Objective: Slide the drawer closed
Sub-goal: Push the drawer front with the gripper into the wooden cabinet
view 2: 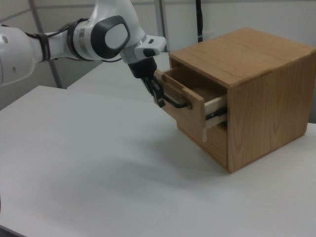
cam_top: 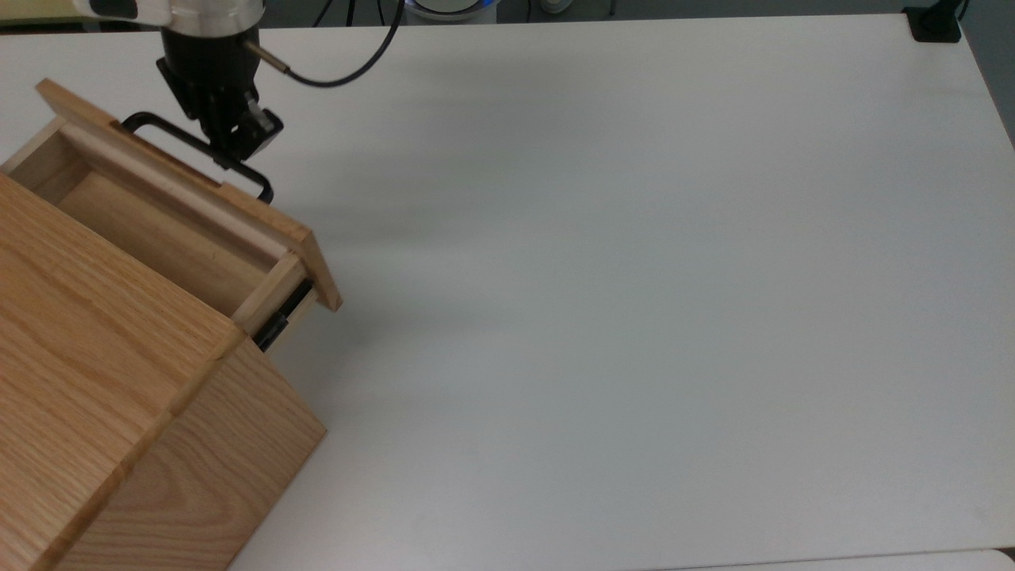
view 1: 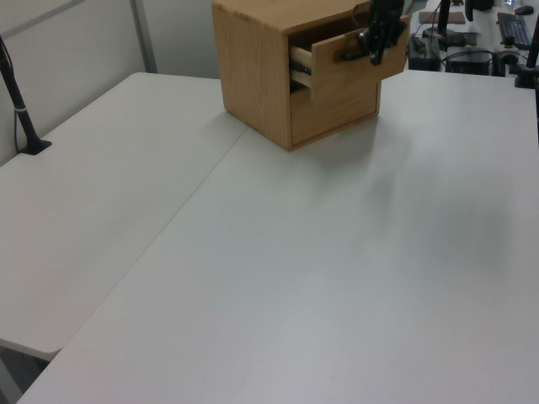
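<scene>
The drawer (cam_top: 187, 208) is a light oak box with a flat front panel and a black bar handle (cam_top: 158, 131). It sticks partway out of the oak cabinet (cam_top: 95, 381), with a black side rail (cam_top: 279, 319) showing. My gripper (cam_top: 236, 149) is at the middle of the handle and shut on the bar. In the left view the gripper (view 1: 373, 52) sits against the drawer front (view 1: 347, 74). In the right view the gripper (view 2: 159, 98) holds the handle (view 2: 177, 104) in front of the drawer (view 2: 186, 106). The drawer's inside looks bare.
The cabinet (view 2: 261, 98) stands on a wide white table (cam_top: 634, 277). A second, lower drawer front (view 1: 328, 109) is closed. A black clamp base (cam_top: 934, 24) sits at the top view's far right corner. A black post (view 1: 21, 109) stands at the left view's left.
</scene>
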Tool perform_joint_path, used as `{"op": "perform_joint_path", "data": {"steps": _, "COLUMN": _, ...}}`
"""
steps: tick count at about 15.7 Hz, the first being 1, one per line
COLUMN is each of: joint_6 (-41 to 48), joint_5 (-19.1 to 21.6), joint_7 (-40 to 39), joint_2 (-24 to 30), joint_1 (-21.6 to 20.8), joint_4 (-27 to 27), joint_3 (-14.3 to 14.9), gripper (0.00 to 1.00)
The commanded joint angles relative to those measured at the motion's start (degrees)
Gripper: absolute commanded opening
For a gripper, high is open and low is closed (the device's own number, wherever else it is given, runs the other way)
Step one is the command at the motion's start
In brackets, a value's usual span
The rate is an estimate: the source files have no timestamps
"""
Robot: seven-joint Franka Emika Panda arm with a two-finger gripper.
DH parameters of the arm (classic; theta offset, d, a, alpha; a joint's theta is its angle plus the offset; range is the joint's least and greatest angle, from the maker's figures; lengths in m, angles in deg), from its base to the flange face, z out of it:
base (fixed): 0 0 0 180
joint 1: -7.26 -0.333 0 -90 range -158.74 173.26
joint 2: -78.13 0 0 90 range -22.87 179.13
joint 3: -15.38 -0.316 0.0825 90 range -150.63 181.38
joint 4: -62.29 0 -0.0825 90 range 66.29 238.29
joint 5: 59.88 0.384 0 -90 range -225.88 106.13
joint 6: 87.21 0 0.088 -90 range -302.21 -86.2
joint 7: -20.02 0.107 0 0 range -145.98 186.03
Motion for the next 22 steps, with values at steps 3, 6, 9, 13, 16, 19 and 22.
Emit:
{"op": "perform_joint_path", "data": {"steps": 3, "joint_6": -6.6, "joint_5": -1.1, "joint_7": 2.9, "joint_2": -5.7, "joint_1": -0.5, "joint_4": -7.6, "joint_3": 3.4, "gripper": 0.1}}
{"op": "perform_joint_path", "data": {"steps": 6, "joint_6": -11.9, "joint_5": -1.2, "joint_7": 3.8, "joint_2": -8.2, "joint_1": -0.6, "joint_4": -8.5, "joint_3": 4.4, "gripper": 0.1}}
{"op": "perform_joint_path", "data": {"steps": 9, "joint_6": -15.2, "joint_5": -1.4, "joint_7": 6.6, "joint_2": -9.5, "joint_1": -0.6, "joint_4": -9.2, "joint_3": 5.4, "gripper": 0.09}}
{"op": "perform_joint_path", "data": {"steps": 13, "joint_6": -15.5, "joint_5": -1.8, "joint_7": 9.1, "joint_2": -9.2, "joint_1": -0.6, "joint_4": -9.0, "joint_3": 5.4, "gripper": 0.1}}
{"op": "perform_joint_path", "data": {"steps": 16, "joint_6": -14.3, "joint_5": -1.8, "joint_7": 9.6, "joint_2": -6.4, "joint_1": -0.6, "joint_4": -8.1, "joint_3": 5.3, "gripper": 0.13}}
{"op": "perform_joint_path", "data": {"steps": 19, "joint_6": -7.7, "joint_5": -1.8, "joint_7": 9.5, "joint_2": -2.2, "joint_1": -0.8, "joint_4": -5.8, "joint_3": 4.5, "gripper": 0.24}}
{"op": "perform_joint_path", "data": {"steps": 22, "joint_6": 0.6, "joint_5": -0.7, "joint_7": 9.6, "joint_2": 1.1, "joint_1": -0.8, "joint_4": -6.1, "joint_3": 3.4, "gripper": 0.97}}
